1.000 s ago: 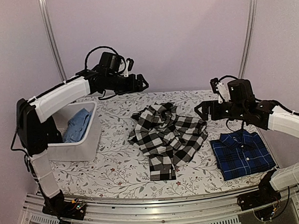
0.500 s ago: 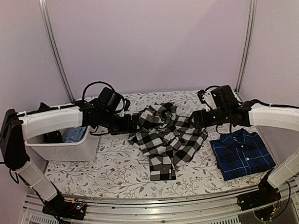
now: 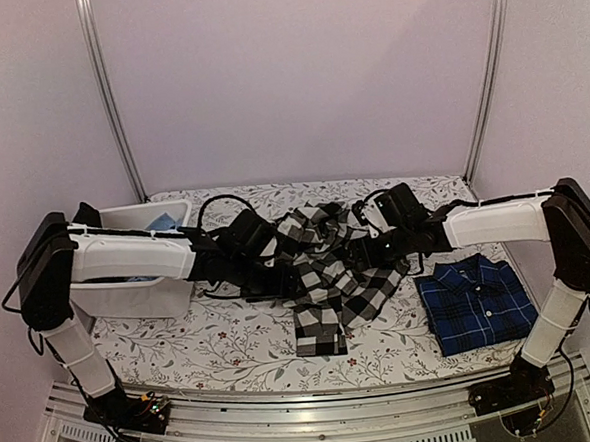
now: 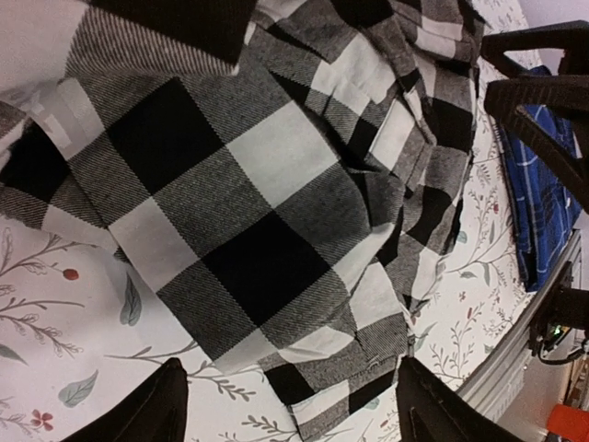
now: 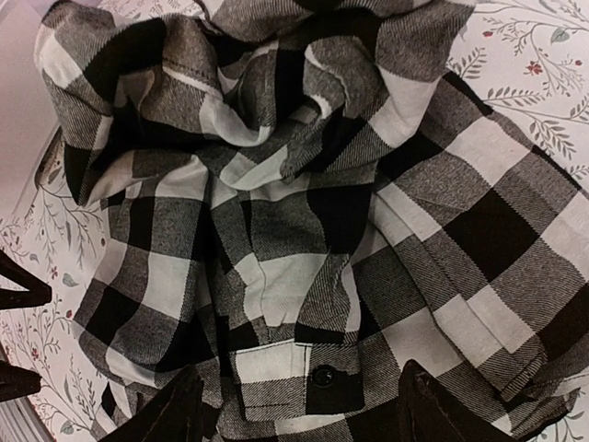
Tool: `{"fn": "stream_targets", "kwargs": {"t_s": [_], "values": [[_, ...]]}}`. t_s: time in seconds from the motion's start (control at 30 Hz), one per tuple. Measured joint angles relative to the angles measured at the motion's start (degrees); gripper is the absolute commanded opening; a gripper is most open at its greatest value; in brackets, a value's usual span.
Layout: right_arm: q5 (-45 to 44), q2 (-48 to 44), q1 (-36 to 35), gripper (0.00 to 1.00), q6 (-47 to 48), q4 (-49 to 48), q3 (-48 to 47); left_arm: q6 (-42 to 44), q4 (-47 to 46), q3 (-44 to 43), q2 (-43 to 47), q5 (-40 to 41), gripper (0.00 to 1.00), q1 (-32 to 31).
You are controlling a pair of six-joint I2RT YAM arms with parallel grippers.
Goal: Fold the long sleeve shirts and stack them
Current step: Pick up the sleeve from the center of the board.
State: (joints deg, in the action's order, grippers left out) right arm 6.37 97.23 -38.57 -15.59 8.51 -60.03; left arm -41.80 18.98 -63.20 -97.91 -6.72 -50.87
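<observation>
The crumpled black-and-white buffalo-check cloth shirt (image 3: 324,284) lies mid-table, its sleeves lost among the folds. The left gripper (image 4: 294,405) at its left edge and the right gripper (image 5: 304,414) at its right edge both hang with fingers spread; whether they touch it cannot be told. The folded navy plaid shirt (image 3: 477,302) lies just right of it.

You see the black-and-white check shirt (image 3: 330,274) crumpled at mid-worktop, and the navy plaid shirt (image 3: 477,302) folded flat well to its right.

Left end effector (image 3: 278,275) low, reaching inward, right end effector (image 3: 365,245) opposite, both jaws spread wide
</observation>
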Motion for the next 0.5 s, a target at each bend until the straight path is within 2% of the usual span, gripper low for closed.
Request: {"fn": "stream_targets", "kwargs": {"t_s": [0.17, 0.23, 0.37, 0.5], "values": [[-0.02, 4.66, -1.16, 0.67, -0.28, 0.00, -0.61, -1.14, 0.09, -1.90, -5.57, 1.64, 0.73, -1.16], [0.00, 6.36, -1.20, 0.64, -0.48, -0.02, -1.22, -1.51, -0.09, -2.25, -6.80, 1.90, 0.67, -1.36], [0.13, 9.77, -1.25, 0.57, -1.31, -0.76, -2.95, -2.58, -0.92, -2.58, -8.44, 2.25, 0.42, -1.60], [0.92, 11.89, -1.29, 0.36, -2.27, -1.51, -4.26, -3.08, -1.57, -3.02, -8.72, 2.84, 0.09, -1.64]]}}
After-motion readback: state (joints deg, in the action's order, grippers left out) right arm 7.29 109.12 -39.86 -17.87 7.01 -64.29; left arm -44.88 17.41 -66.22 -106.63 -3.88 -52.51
